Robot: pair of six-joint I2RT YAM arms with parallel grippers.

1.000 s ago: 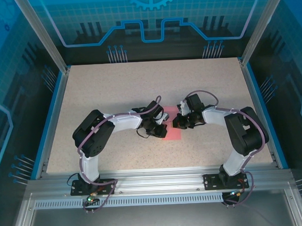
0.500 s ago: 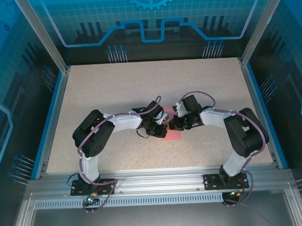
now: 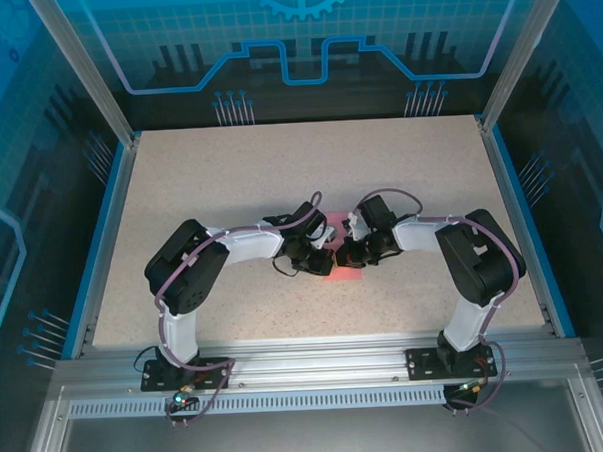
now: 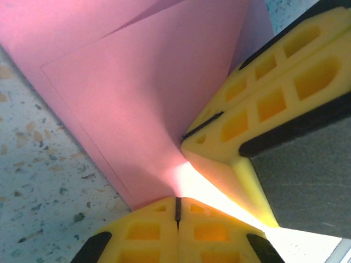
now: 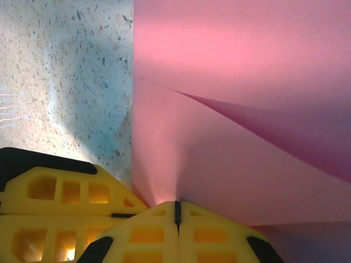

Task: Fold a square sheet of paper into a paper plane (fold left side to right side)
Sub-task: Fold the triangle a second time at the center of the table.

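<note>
Clamping the square sheet of paper (image 3: 342,272): left gripper (image 4: 177,204), right gripper (image 5: 176,207) (layered folds in wrist views; overhead, a pink patch).

The left arm (image 3: 244,243) bends in from the left of the square sheet of paper (image 3: 342,275), the right arm (image 3: 427,231) from its right; both wrists tilt down over the sheet; the left gripper (image 4: 178,201) and right gripper (image 5: 176,205) have their jaws pressed together; their tips rest on the sheet, just beside each other.
</note>
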